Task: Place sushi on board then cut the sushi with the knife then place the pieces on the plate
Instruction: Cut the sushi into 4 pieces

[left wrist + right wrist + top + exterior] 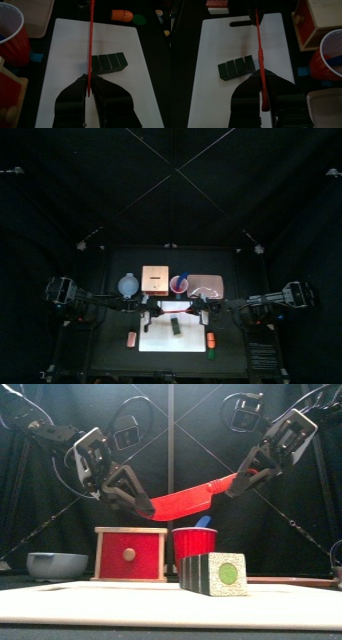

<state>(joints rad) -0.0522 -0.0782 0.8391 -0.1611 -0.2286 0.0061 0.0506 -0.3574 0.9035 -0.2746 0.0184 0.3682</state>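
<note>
Top view: the sushi roll [175,328] is a small dark bar lying near the middle of the white cutting board [158,346]. Above the board's back edge the left gripper [156,310] and right gripper [198,310] face each other, with the red knife [177,308] spanning between them.

Front view: the roll's end face shows white rice around a green centre, which the top view hides. The knife slopes up from the left jaws to the right ones, above the board.

Left wrist view: the jaws are pinched narrowly on the knife's thin end. The roll is a row of joined blocks on the board.

Right wrist view: the jaws are clamped on the knife's thicker end.
</note>
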